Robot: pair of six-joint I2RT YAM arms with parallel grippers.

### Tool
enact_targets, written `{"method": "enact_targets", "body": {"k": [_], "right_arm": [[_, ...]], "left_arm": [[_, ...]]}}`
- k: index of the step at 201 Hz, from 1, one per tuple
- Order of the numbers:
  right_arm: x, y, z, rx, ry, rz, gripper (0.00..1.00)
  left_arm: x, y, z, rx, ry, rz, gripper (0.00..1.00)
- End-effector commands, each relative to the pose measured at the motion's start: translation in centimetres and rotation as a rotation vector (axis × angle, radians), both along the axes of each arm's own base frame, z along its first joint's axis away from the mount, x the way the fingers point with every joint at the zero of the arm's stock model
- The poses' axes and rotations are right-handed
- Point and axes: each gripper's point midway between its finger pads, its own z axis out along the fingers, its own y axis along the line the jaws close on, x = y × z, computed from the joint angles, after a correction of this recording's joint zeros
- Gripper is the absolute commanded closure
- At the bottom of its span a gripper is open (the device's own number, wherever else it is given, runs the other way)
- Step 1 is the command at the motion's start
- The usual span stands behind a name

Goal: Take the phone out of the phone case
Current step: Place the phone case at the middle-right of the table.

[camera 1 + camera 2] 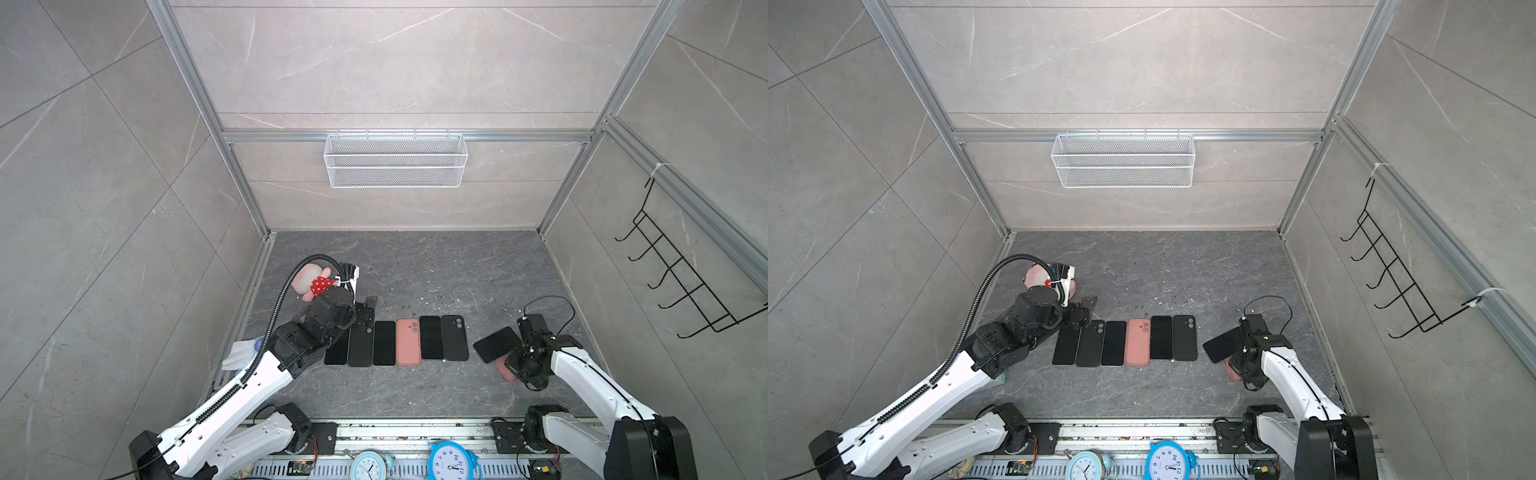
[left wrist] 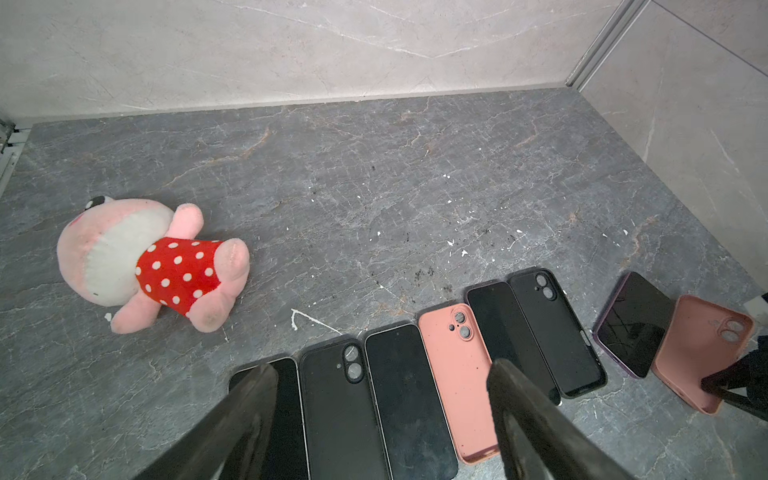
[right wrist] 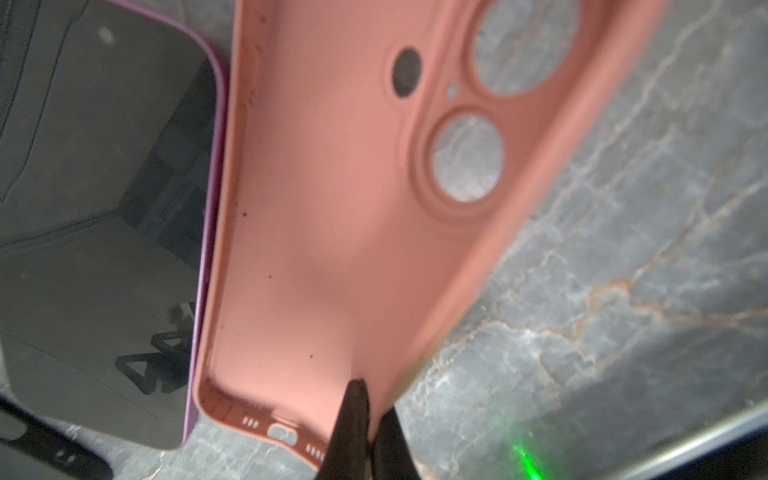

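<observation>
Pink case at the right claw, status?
Right claw shut on pink case rim. Left claw open, above the row. Case empty, phone out beside it. Nothing in the way.

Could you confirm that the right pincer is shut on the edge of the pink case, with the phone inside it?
Not quite: the case is empty. The right wrist view shows its bare inside, and the phone lies outside it, alongside. The rest holds: the right pincer is shut on the case's edge.
</observation>
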Motion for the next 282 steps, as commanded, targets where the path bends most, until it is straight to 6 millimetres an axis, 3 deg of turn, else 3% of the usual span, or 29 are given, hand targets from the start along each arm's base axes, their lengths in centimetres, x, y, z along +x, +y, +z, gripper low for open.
{"method": "enact_targets", "body": {"k": [1, 78, 150, 198, 248, 282], "right_arm": [[1.6, -0.3, 0.7, -0.036, -0.02, 0.076, 1.0], [5.0, -1.0, 2.4, -0.172, 0.025, 0.227, 0.97], [8.9, -0.2, 2.0, -0.313, 0.108, 0.423, 0.86], [11.9, 1.8, 1.7, -0.327, 0.098, 0.575, 0.78], [13.3, 2.8, 1.2, -0.31, 0.133, 0.69, 0.72], [13.8, 2.4, 0.9, -0.338, 0.163, 0.7, 0.58]], "left_arm": [[0.3, -0.1, 2.0, -0.035, -0.034, 0.01, 0.18], [0.3, 0.1, 2.2, -0.038, -0.032, 0.01, 0.18], [0.0, 0.3, 1.7, -0.022, -0.024, 0.008, 0.18], [-0.1, 0.4, 1.4, -0.013, -0.02, 0.009, 0.18], [0.1, 0.2, 1.1, -0.002, -0.012, 0.002, 0.18], [0.3, 0.0, 0.6, 0.007, 0.001, 0.0, 0.18]]}}
